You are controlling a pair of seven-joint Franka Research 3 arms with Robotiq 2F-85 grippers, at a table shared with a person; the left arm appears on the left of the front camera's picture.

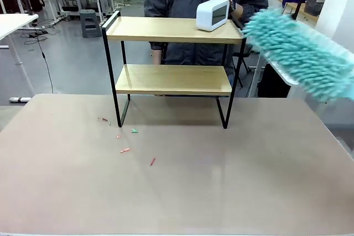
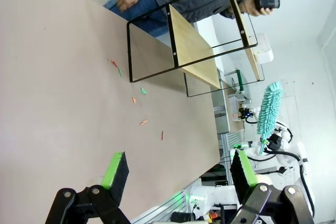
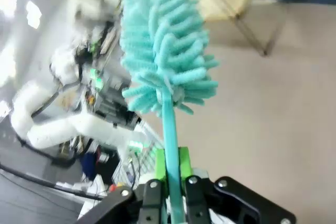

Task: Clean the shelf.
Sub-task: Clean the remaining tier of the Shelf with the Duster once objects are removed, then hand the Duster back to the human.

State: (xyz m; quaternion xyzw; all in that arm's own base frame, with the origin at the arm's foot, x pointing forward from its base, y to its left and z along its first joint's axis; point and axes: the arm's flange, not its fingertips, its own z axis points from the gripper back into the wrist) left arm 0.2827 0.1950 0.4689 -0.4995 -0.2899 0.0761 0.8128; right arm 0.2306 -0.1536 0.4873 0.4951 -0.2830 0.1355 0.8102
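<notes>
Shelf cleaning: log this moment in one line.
right gripper: shut on duster | duster: near shelf top, right end | left gripper: open, empty

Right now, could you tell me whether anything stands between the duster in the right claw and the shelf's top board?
Yes: a white device stands at the right end of the top board of the shelf, just beside the duster that the right claw holds. A sweep from that side would likely meet it.

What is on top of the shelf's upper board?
A small white device with a screen stands near the right end of the upper board of the shelf; the rest looks bare. The turquoise duster is just to the right of the board and does not cover its right corner.
</notes>
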